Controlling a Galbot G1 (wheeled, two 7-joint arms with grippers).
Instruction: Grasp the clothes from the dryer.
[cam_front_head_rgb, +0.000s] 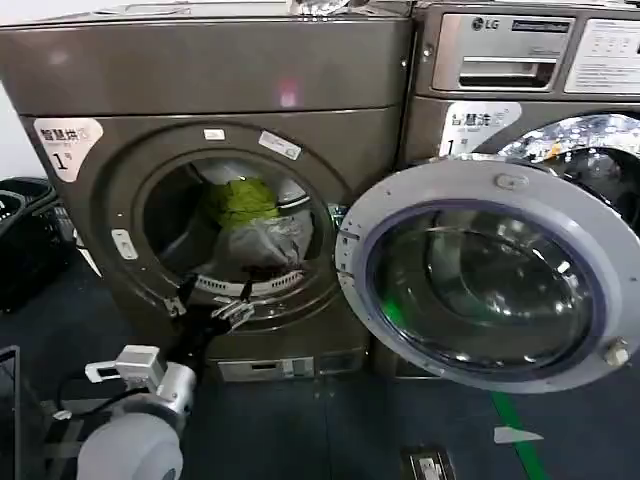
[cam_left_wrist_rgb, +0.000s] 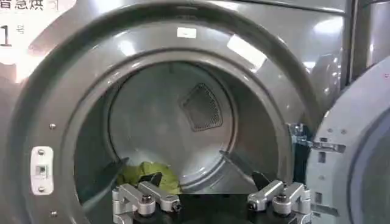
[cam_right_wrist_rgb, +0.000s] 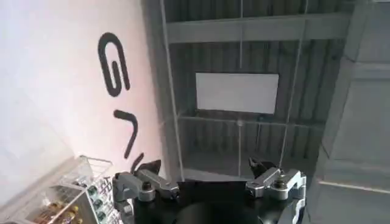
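Pretty dim overall, floor's nearly black. Glare streaks across the dryer (cam_front_head_rgb: 200, 150) front and its drum rim, plus bright reflections in the open door's glass (cam_front_head_rgb: 485, 280). Head view is soft; drum interior falls into shadow.

I see the dryer (cam_front_head_rgb: 210, 90) is shiny brown metal, its door (cam_front_head_rgb: 490, 275) has smooth glass, and the clothes (cam_front_head_rgb: 250, 215) look like soft cloth.
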